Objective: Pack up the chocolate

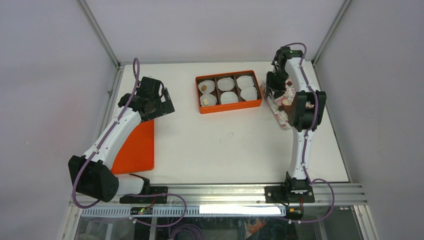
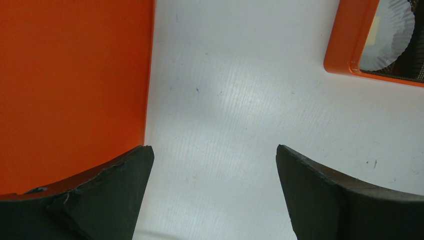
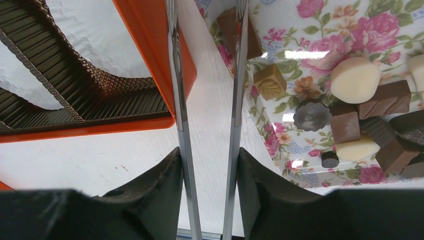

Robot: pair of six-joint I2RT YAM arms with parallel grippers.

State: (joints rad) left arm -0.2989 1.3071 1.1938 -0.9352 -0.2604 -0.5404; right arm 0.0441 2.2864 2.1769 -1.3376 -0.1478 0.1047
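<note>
Right wrist: chocolate (image 3: 355, 80) partly cropped.

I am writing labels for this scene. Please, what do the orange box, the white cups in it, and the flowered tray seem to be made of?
Orange box: probably smooth plastic or coated card, with an even glossy wall. White cups: thin paper, with finely pleated edges. Flowered tray: looks glazed or laminated, since lamp glare sits on its printed roses; the base material is unclear.

Left gripper (image 2: 212, 195) gapes wide with fingers (image 2: 107, 195) spread; right gripper (image 3: 207, 100) fingers sit narrowly parted.
</note>
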